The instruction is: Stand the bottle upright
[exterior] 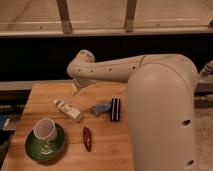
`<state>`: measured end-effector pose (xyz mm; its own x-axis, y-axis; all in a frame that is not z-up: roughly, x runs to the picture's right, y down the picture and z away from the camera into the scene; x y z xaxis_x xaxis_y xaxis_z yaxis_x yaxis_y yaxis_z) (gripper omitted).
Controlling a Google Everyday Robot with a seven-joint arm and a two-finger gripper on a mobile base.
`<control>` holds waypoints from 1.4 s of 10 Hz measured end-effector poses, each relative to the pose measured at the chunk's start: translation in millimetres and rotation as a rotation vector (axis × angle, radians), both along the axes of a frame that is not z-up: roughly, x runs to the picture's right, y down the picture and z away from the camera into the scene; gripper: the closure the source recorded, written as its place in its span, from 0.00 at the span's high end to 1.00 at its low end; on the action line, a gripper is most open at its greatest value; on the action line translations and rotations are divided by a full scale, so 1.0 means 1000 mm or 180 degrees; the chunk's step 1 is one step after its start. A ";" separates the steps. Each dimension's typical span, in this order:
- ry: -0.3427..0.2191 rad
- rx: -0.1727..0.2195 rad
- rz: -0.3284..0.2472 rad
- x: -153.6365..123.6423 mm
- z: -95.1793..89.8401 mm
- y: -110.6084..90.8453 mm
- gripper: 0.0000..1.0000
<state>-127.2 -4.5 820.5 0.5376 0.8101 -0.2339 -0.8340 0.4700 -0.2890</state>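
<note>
Over the far left part of the light wooden desk (pixel 110 147), my fingers (pixel 77 91) hang at the end of my white arm (pixel 115 70). Whether they are spread or pressed together I cannot tell. The small slim white plastic bottle (pixel 68 110) lies on its side on the desk, near the fingers at their 7 o'clock and apart from them, running from 10 to 4 o'clock. A white cup (pixel 45 129) on a green saucer (pixel 34 150) sits at the bottle's 7 o'clock.
</note>
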 end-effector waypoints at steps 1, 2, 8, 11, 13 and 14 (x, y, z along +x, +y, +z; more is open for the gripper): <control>-0.0003 -0.0014 -0.0045 0.000 0.000 -0.003 0.79; -0.0021 -0.0013 -0.0107 -0.001 0.001 -0.012 0.79; -0.0449 -0.0028 -0.0821 -0.107 -0.008 -0.018 0.79; -0.0786 -0.0136 -0.1183 -0.167 -0.018 0.007 0.79; -0.0778 -0.0136 -0.1178 -0.165 -0.018 0.006 0.79; -0.0769 -0.0137 -0.1174 -0.163 -0.017 0.006 0.79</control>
